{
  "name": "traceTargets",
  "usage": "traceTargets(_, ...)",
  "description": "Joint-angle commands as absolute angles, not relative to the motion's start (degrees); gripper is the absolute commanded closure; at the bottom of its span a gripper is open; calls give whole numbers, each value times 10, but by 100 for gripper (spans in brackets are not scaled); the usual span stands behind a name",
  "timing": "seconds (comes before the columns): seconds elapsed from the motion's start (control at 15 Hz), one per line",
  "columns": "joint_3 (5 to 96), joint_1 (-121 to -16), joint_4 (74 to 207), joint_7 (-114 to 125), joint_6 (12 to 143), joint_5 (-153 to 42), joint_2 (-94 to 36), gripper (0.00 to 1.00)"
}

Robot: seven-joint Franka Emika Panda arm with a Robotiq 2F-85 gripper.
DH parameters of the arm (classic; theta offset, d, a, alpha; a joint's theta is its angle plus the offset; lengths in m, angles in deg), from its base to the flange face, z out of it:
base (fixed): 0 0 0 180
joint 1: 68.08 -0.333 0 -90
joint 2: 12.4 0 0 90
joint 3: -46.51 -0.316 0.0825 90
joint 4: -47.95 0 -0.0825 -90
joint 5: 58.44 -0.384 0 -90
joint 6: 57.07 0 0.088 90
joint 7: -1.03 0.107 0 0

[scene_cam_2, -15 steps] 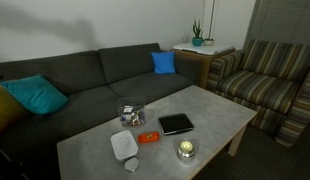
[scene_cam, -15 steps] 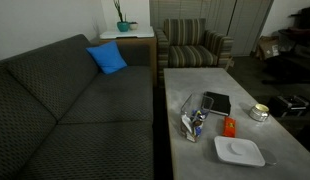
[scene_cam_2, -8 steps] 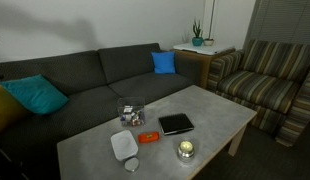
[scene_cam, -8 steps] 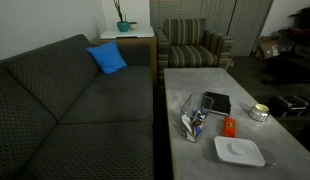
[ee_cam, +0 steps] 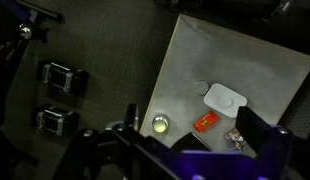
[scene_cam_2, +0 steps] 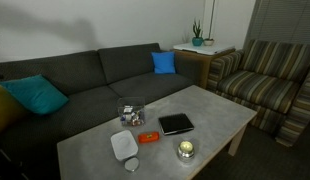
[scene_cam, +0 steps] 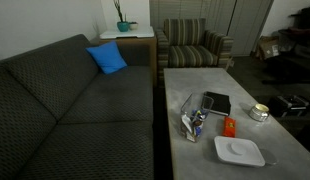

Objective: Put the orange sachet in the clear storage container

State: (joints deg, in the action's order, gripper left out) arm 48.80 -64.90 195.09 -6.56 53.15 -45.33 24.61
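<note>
My tool [ee_cam: 187, 114] hangs high over the room, jaws spread wide with nothing between them. Only the wrist view shows it; neither exterior view catches the arm. From up there I look straight down on the grey desk [ee_cam: 245, 62].

The orange sachet [ee_cam: 204, 122] lies flat on the desk, near the middle. It sits between a small round jar [ee_cam: 160, 124] and the clear storage container [ee_cam: 235, 137], and just below a white tray [ee_cam: 224, 98]. In both exterior views the sachet [scene_cam_2: 148, 137] is near the container [scene_cam_2: 130, 112] but apart from it. The black flat tray [scene_cam_2: 176, 124] lies on its other side.

I judge the task barely begun: this is the approach, and the sachet is untouched. Next I need to come down over the sachet with the jaws lined across its narrow side. It lies flat, so the fingers must reach right to the desk surface without nudging the white tray.
</note>
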Motion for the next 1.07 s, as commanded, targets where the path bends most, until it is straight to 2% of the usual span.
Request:
traceTargets(0.0, 493, -652, 1929, -64, 592, -439, 180, 0)
traceTargets(0.4, 493, -667, 1896, -81, 739, -470, 45, 0)
traceTargets(0.47, 488, -657, 1927, -67, 718, -458, 99, 0)
traceTargets(1.0, 480, -653, 1900, 4, 697, -478, 64, 0)
